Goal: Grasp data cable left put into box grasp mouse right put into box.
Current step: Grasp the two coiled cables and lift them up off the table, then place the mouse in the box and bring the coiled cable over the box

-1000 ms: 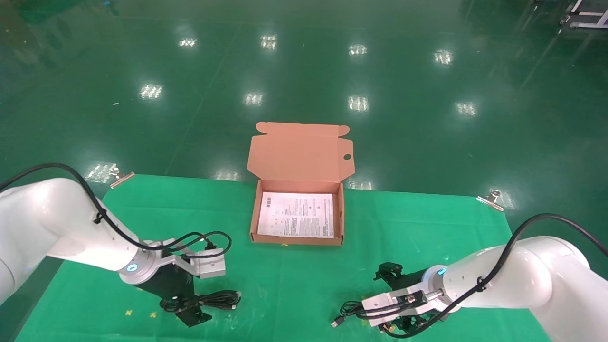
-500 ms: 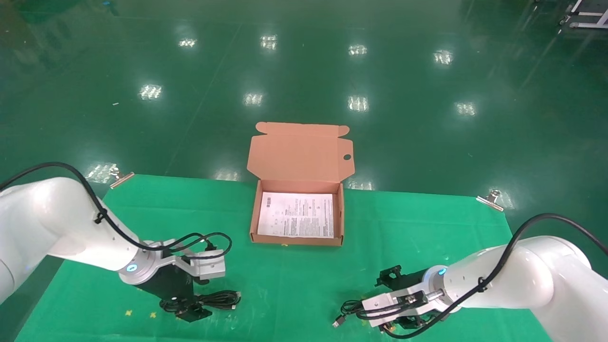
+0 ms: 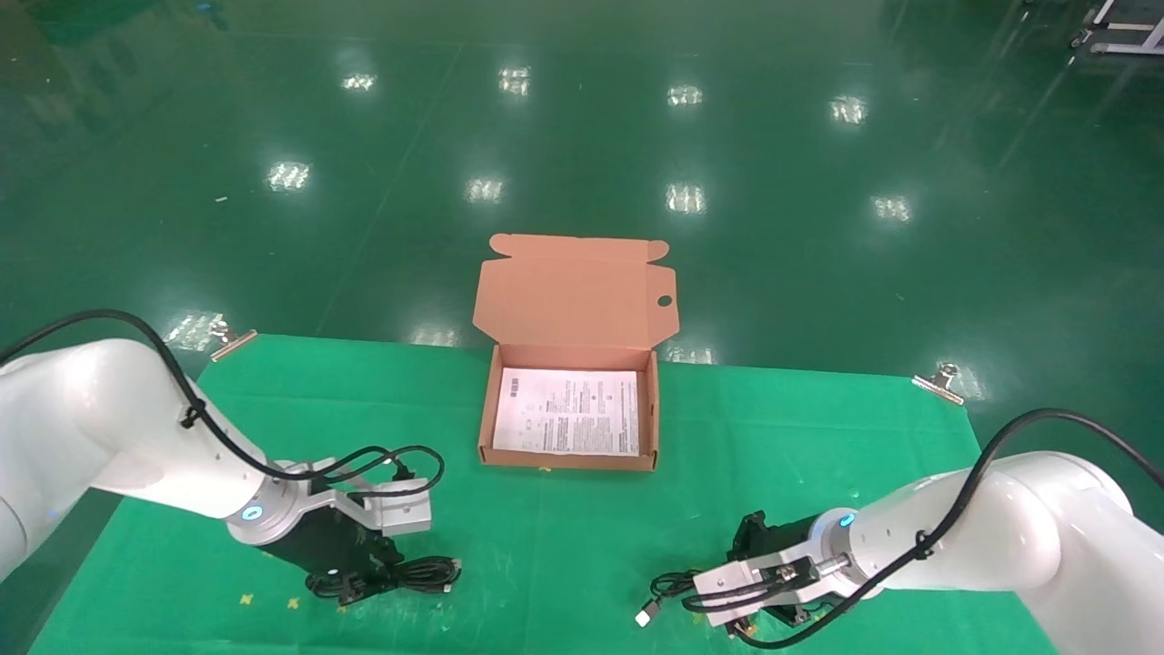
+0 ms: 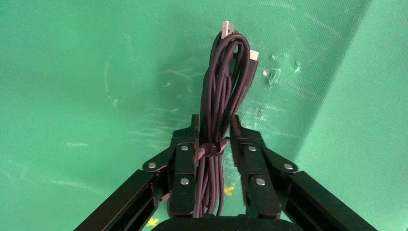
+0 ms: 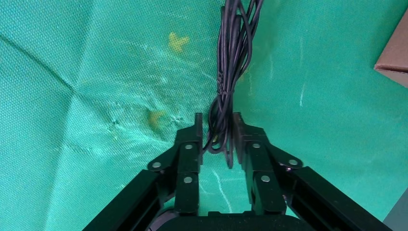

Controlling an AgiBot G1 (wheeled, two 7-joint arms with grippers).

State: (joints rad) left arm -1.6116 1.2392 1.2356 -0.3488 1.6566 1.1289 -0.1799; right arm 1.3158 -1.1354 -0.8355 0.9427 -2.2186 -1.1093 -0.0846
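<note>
The data cable point(image 3: 414, 573), a black tied bundle, lies on the green cloth at the front left. My left gripper point(image 3: 364, 578) is down on it. In the left wrist view the jaws point(image 4: 214, 130) are closing on the bundle point(image 4: 223, 91) at its tie. My right gripper point(image 3: 762, 575) is low at the front right. In the right wrist view point(image 5: 215, 127) it is closing on the mouse's coiled black cord point(image 5: 231, 48). The cord point(image 3: 673, 591) and its USB plug point(image 3: 645, 617) trail towards the left. The mouse body is hidden. The open box point(image 3: 568, 462) stands at the middle back, holding a white printed sheet.
The green cloth point(image 3: 582, 546) covers the table, held by metal clips at the far corners point(image 3: 232, 344) point(image 3: 941, 382). The box lid point(image 3: 573, 291) stands up behind the box. A box corner shows in the right wrist view point(image 5: 394, 53).
Both grippers are closing: the left onto the data cable bundle, the right onto the mouse cord. The USB plug has shifted slightly. The arms stay in place.
</note>
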